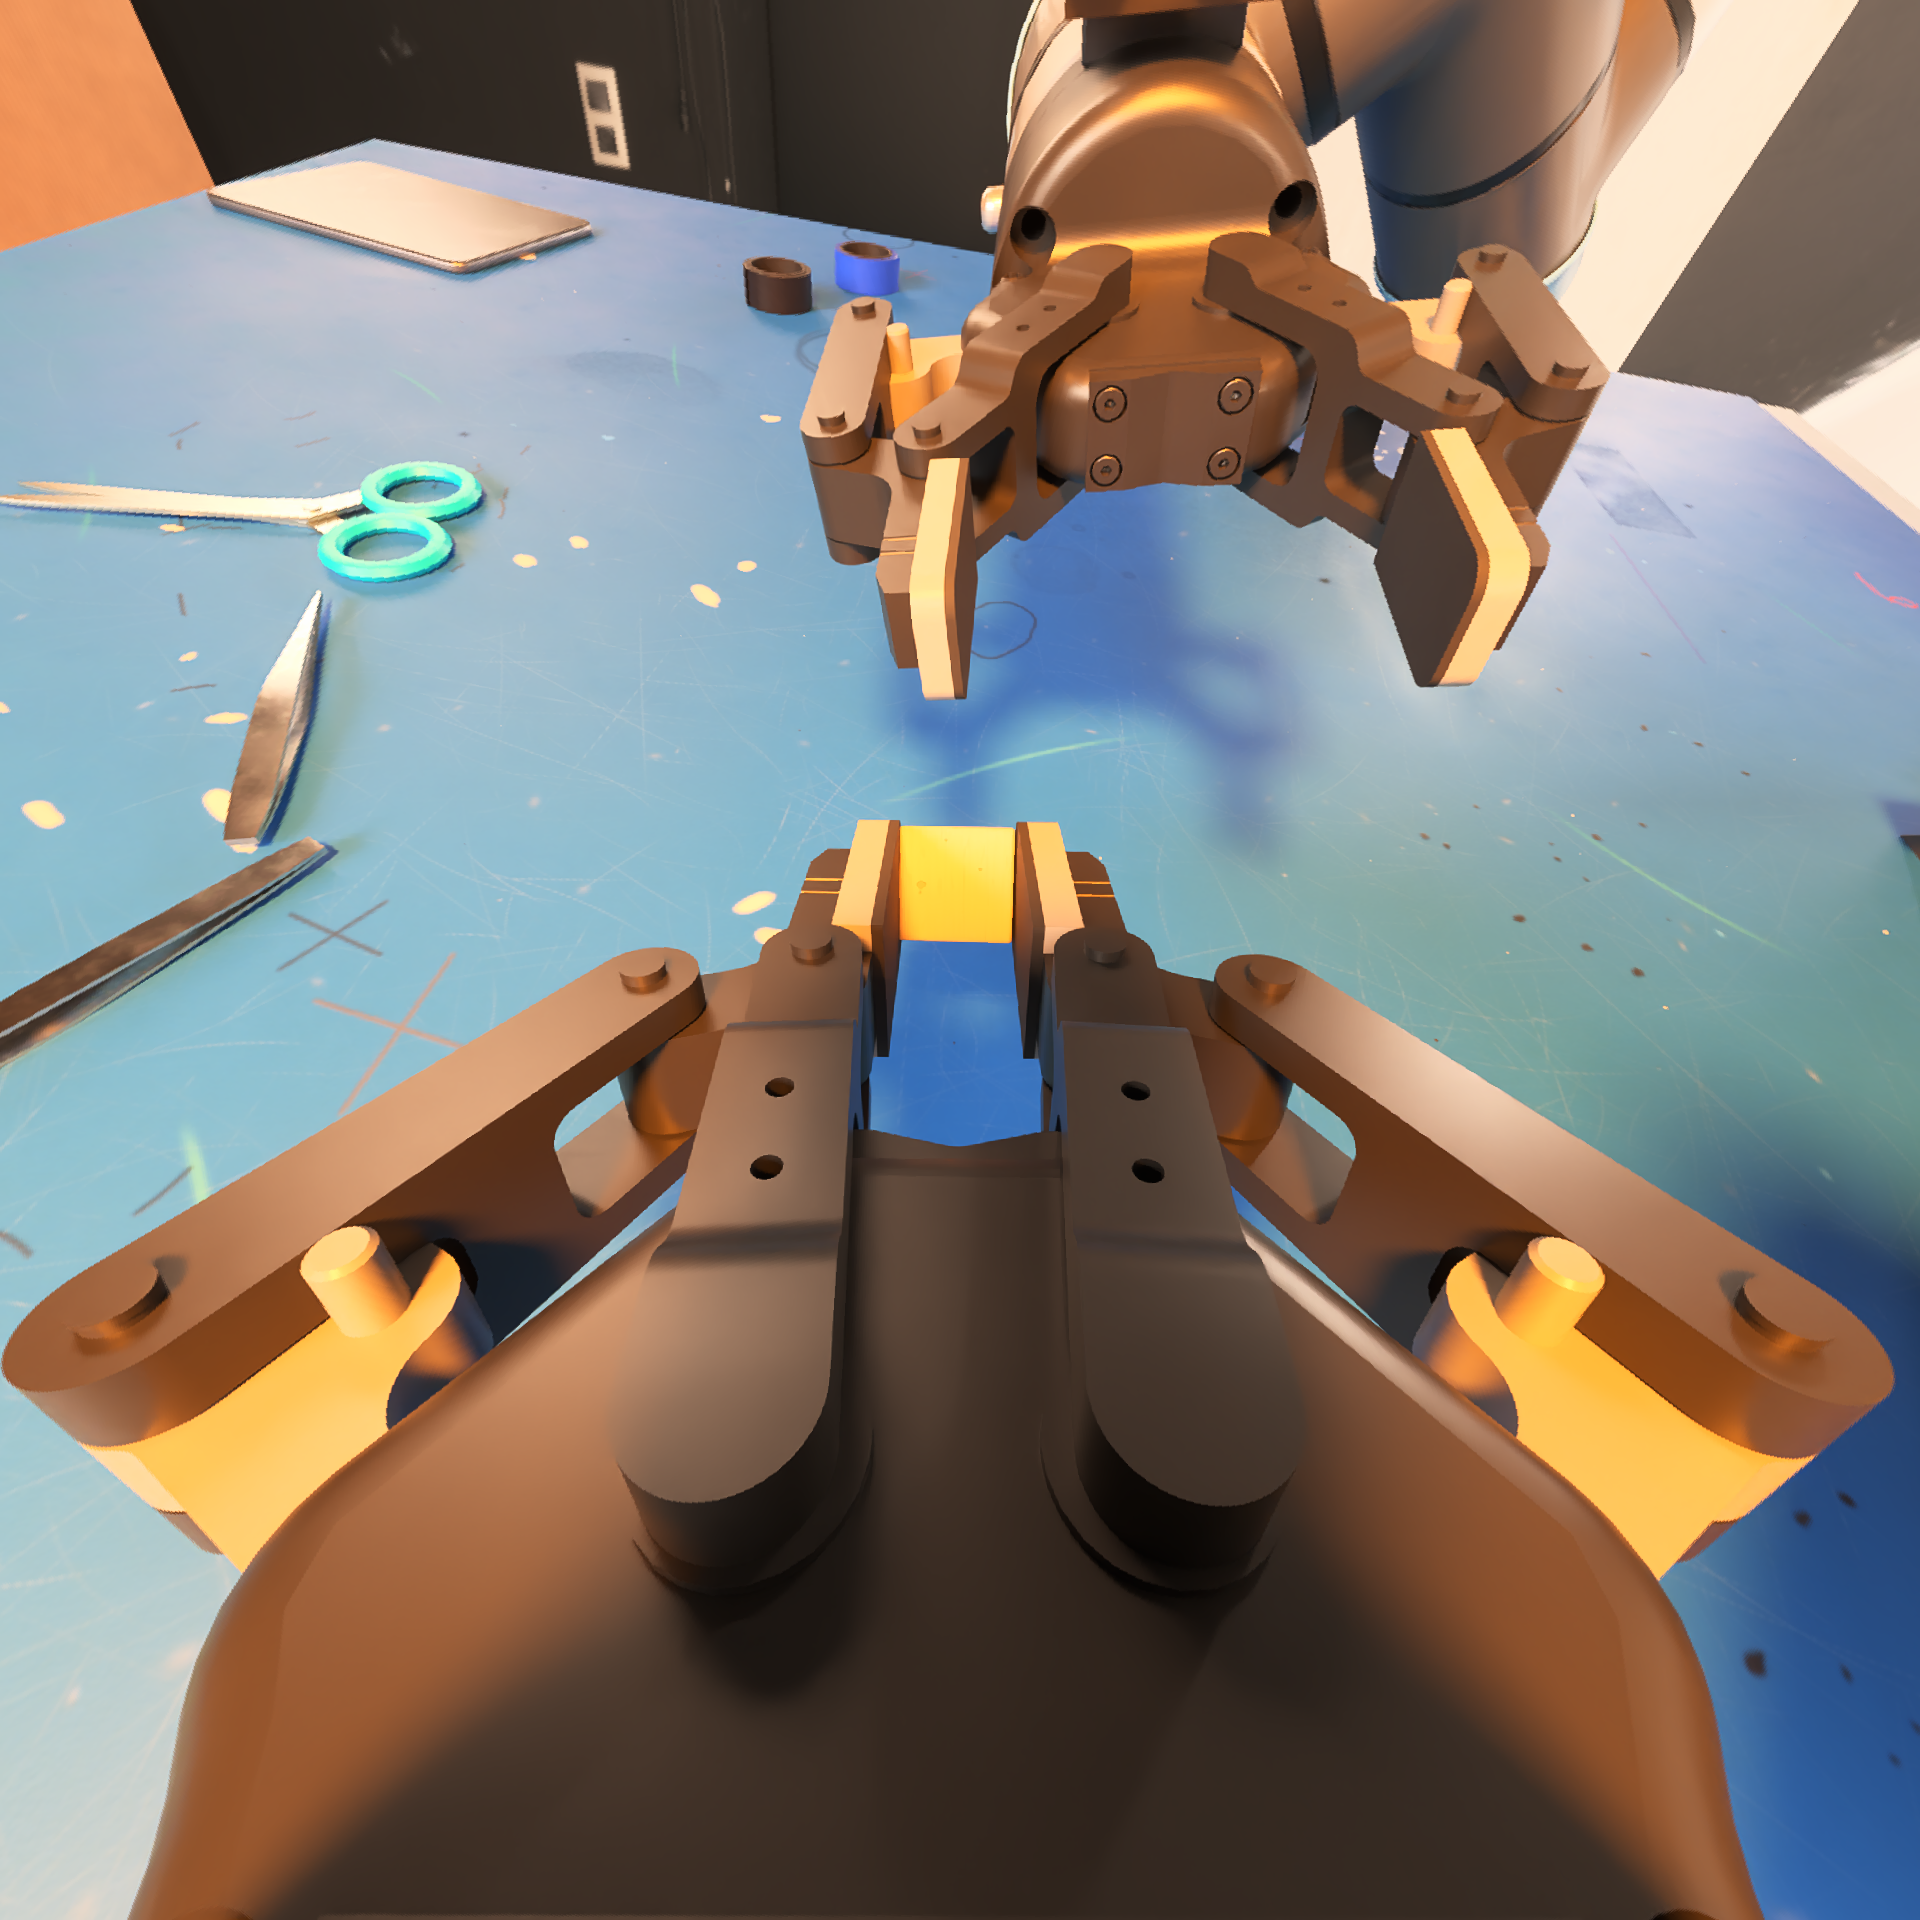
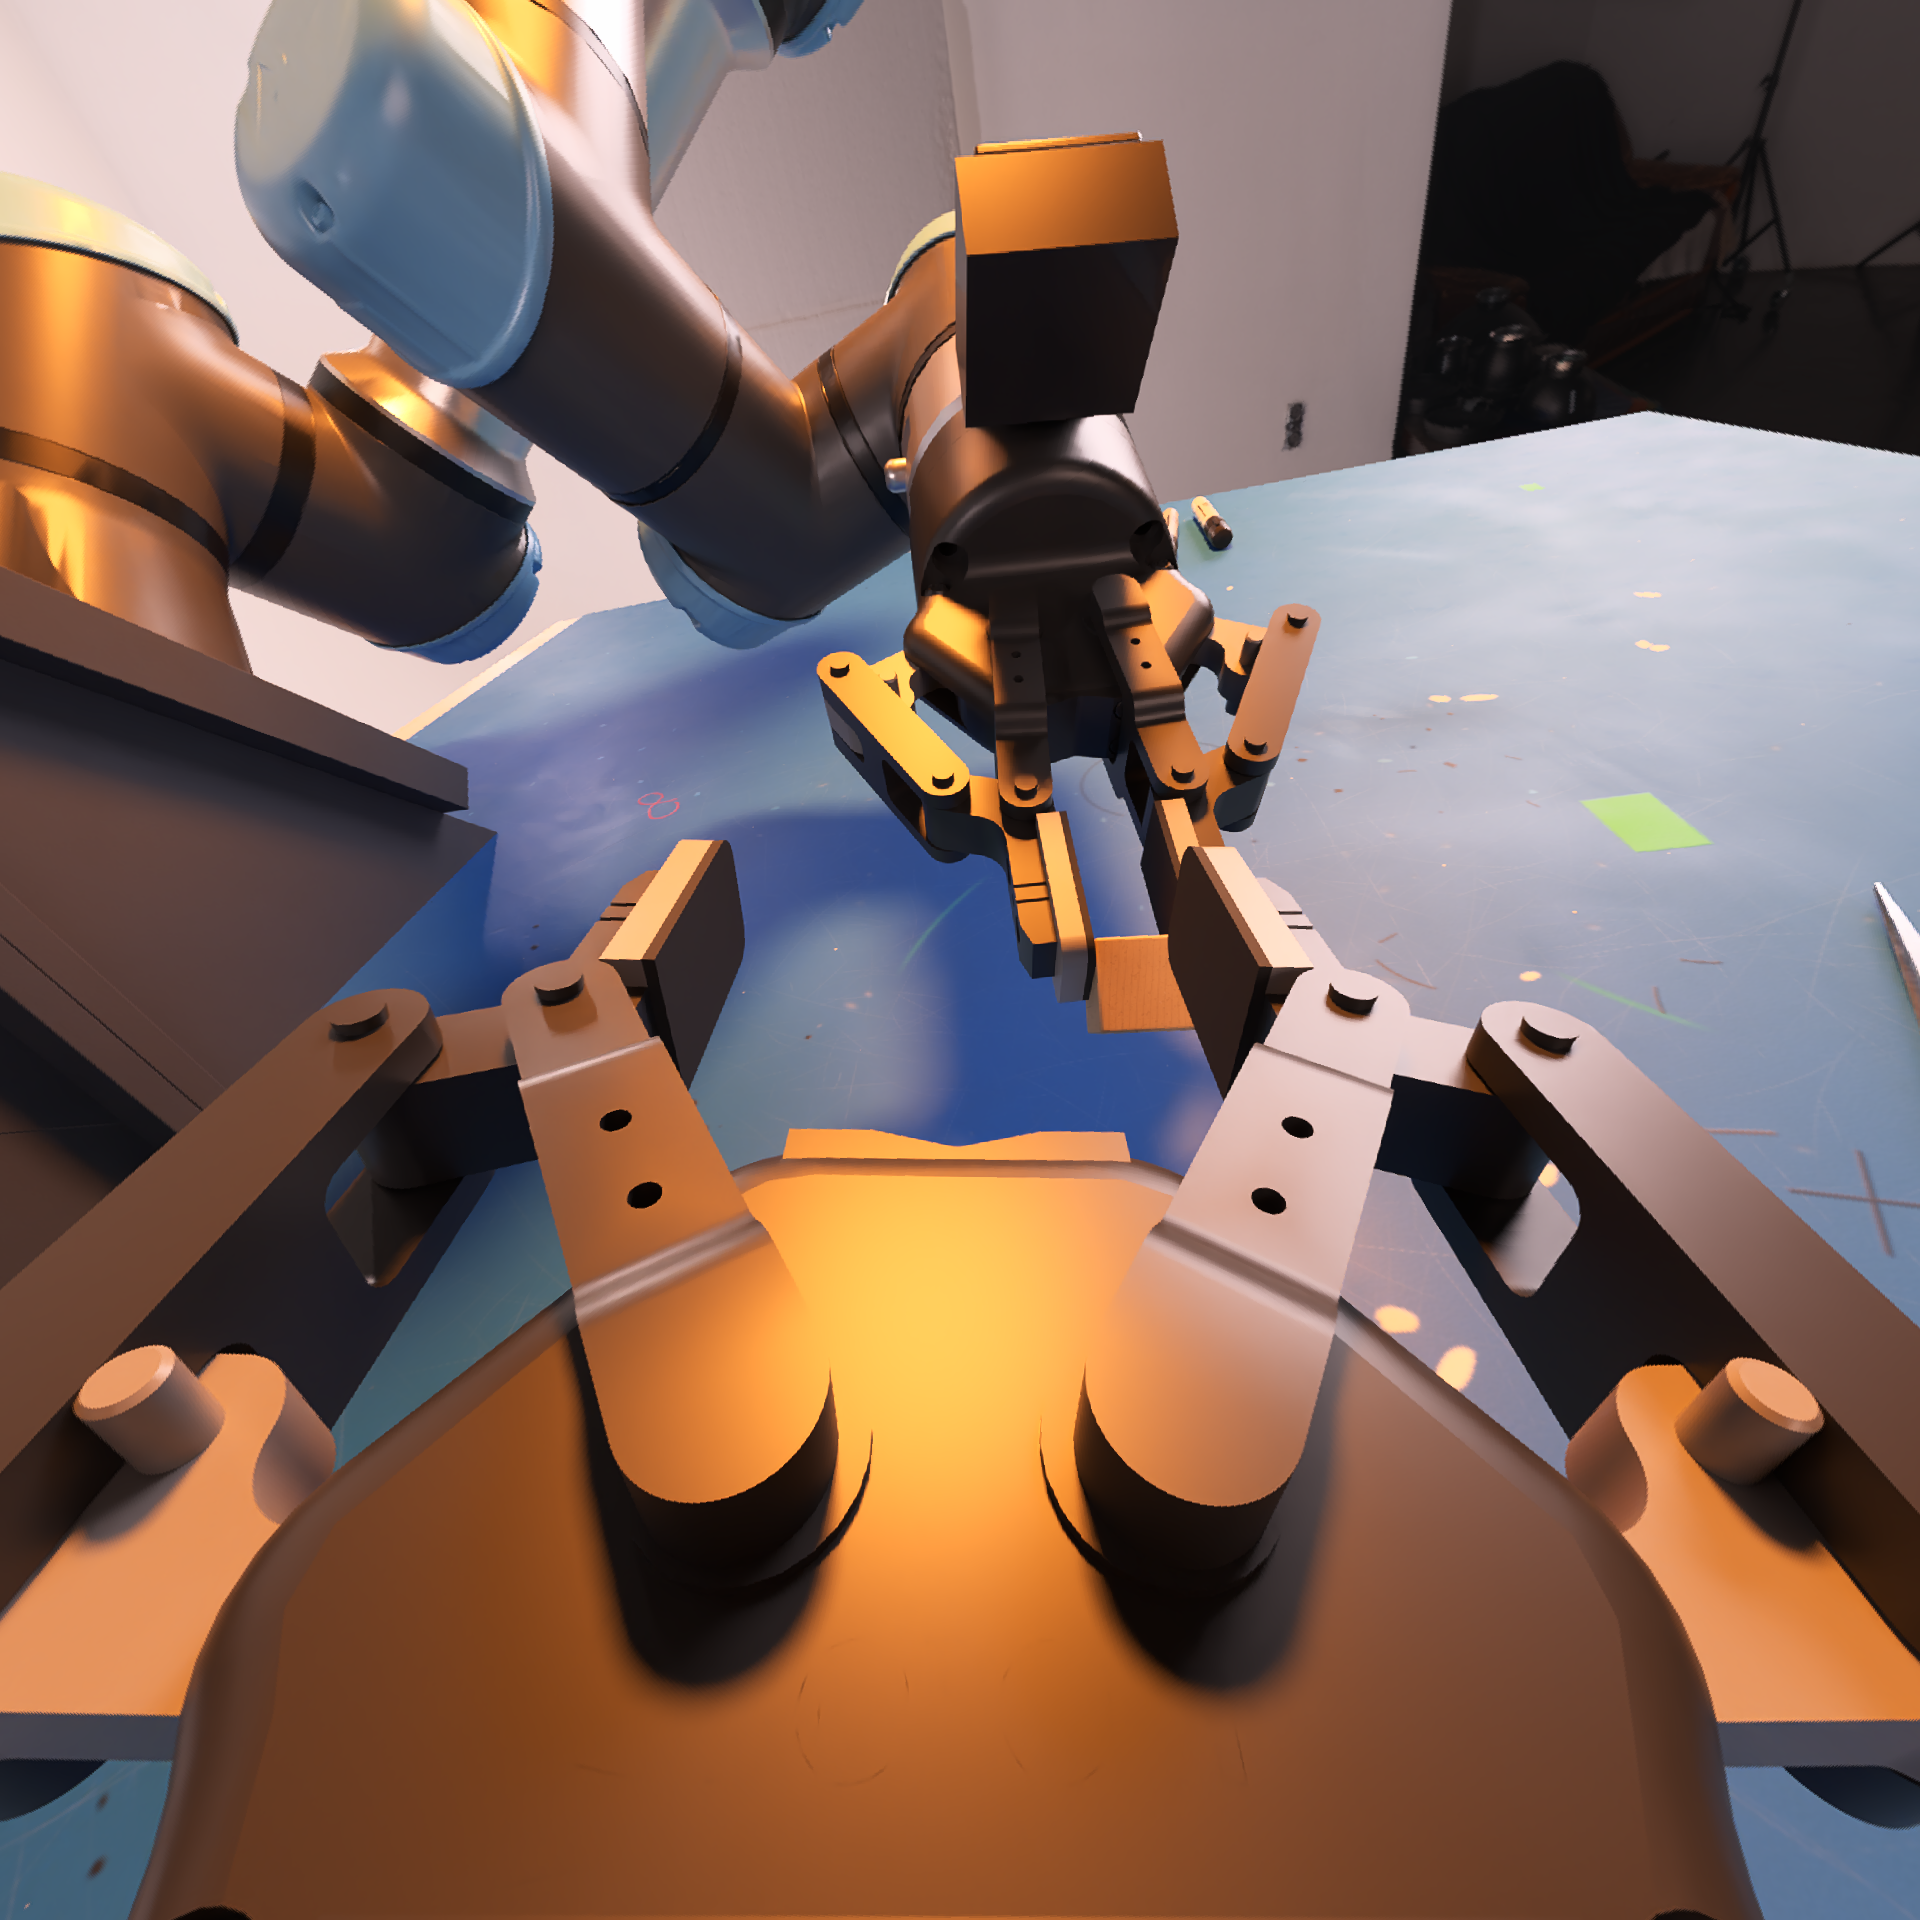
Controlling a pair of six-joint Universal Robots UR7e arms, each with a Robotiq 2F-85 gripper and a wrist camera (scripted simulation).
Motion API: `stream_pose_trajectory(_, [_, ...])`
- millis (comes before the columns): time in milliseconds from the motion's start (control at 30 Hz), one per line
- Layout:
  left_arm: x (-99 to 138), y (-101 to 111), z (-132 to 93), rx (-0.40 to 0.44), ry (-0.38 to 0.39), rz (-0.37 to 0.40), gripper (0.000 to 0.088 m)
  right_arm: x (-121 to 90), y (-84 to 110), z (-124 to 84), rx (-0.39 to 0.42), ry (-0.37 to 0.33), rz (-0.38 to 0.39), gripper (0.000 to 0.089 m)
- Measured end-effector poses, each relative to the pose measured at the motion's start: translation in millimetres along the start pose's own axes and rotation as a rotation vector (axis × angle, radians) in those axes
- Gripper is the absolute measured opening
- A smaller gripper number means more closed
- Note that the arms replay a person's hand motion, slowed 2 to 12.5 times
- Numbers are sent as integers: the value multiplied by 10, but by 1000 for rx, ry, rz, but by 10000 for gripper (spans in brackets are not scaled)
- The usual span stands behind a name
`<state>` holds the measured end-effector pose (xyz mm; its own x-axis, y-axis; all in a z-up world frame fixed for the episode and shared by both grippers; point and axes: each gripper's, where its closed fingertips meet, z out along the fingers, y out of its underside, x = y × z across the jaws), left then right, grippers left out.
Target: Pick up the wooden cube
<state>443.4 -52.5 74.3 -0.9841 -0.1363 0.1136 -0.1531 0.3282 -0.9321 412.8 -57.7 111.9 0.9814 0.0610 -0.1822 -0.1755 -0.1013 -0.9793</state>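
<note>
The wooden cube [image 1: 954,883] is a small light-tan block clamped between the pads of my left gripper [image 1: 954,894]. It seems to be held just above the blue table [image 1: 582,727]. My right gripper [image 1: 1195,670] faces it from beyond, wide open and empty, with its fingertips hanging over the table. In the right wrist view my right gripper [image 2: 956,935] is open, and the left gripper [image 2: 1132,977] holds the cube [image 2: 1138,987] just ahead and to the right. The right gripper's pad hides one side of the cube.
Teal-handled scissors [image 1: 384,514], a metal blade [image 1: 275,727] and a dark flat tool [image 1: 156,945] lie at the left. A grey slab [image 1: 405,213], a dark ring [image 1: 777,283] and a blue ring [image 1: 865,267] sit far back. A battery [image 2: 1210,520] and the dark arm base [image 2: 208,831] show in the right wrist view.
</note>
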Motion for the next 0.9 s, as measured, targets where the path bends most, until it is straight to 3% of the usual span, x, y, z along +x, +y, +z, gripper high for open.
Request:
stream_pose_trajectory(533, [16, 36, -5, -28, 4, 23, 193, 4, 23, 27, -11, 0, 6, 723])
stream_pose_trajectory(900, [33, 42, -23, -42, 13, 30, 193, 51, 98, 1, -64, 21, 3, 707])
